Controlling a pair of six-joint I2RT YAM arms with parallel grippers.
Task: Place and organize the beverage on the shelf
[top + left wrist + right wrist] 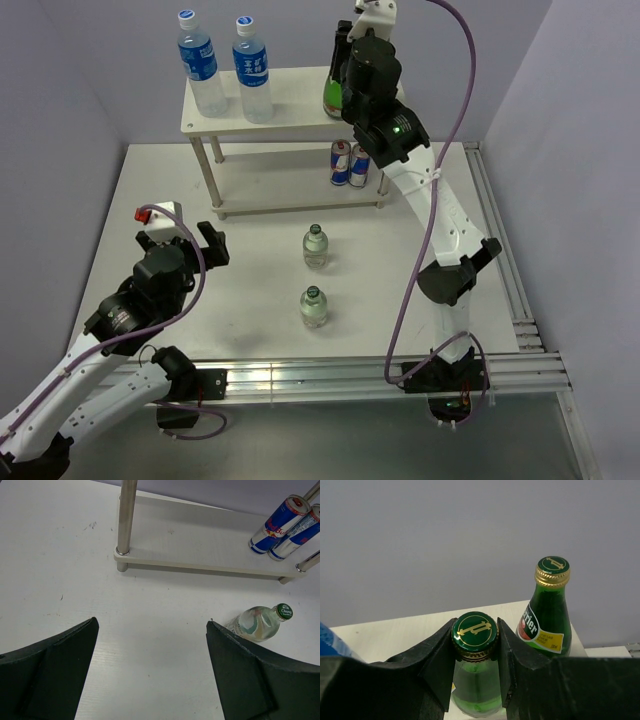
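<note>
L pincer (151, 625): jaws wide apart, nothing betw. them, high over bare bench (150, 190) at near-left, aimed toward shelf (290, 95). In L wrist view both dark fingers frame white bench surface; a shelf leg and the lower board lie ahead.

Shelf stands at far centre of bench, 2 tiers. Top tier, L end: 2 water bottles (203, 62) (252, 68), blue labels, white caps, upright, just beside each other.

Bench centre, in front of shelf: 2 clear bottles (315, 246) (314, 306), green caps, upright, one behind the other, apart from each other and from shelf. One of them shows at R edge of L wrist view, just past the R finger.

Lower tier, R part: 2 cans (341, 163) (359, 166), blue/silver, upright, touching or nearly so.

Top tier, R end: R pincer (475, 650) clamped on neck of green bottle (475, 630), just under its cap; bottle upright over the board, can't tell if its base touches. 2nd green bottle (547, 610), gold-banded cap, yellow label, stands free just to its R near the board's corner. R arm hides most of this in top view.
</note>
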